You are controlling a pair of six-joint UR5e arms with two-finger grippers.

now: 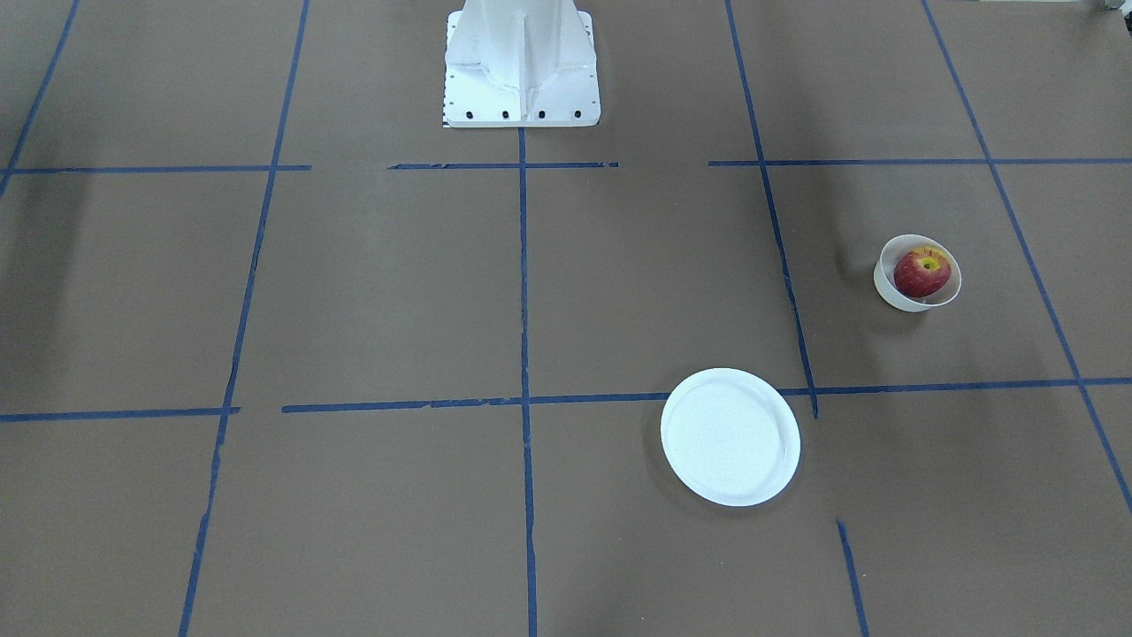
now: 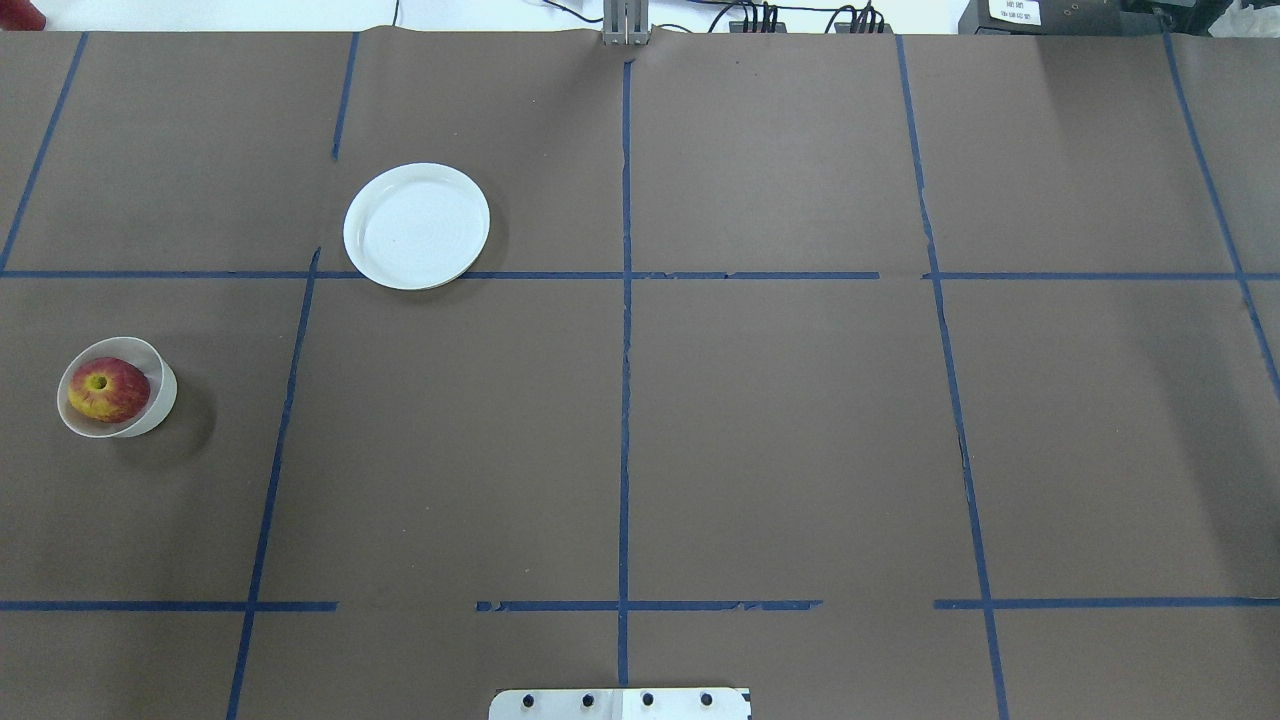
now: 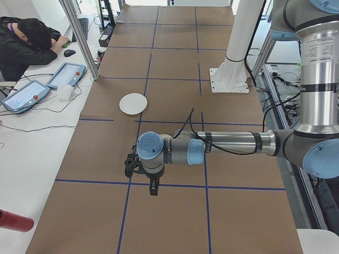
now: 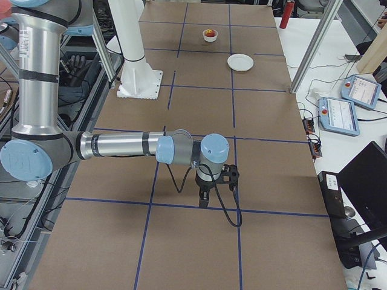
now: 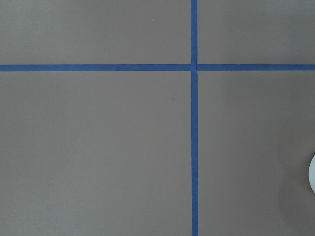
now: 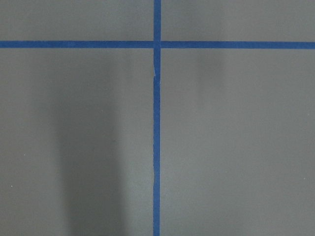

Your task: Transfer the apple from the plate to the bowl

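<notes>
The small red apple [image 1: 922,272] with a yellow stem patch sits inside the small cream-white bowl [image 1: 891,295]; both also show in the overhead view, apple [image 2: 108,389] and bowl [image 2: 162,398]. The flat white plate [image 1: 730,437] lies empty, apart from the bowl; it also shows overhead [image 2: 417,226]. My left gripper [image 3: 153,188] shows only in the exterior left view, hanging high over the table. My right gripper [image 4: 204,199] shows only in the exterior right view, also high. I cannot tell whether either is open or shut.
The white robot base [image 1: 522,66] stands at the table's edge. Blue tape lines [image 2: 624,350] grid the brown table. An operator [image 3: 26,45] sits beside the table with tablets [image 3: 66,75]. A white dish edge [image 5: 312,174] shows at the left wrist view's right border.
</notes>
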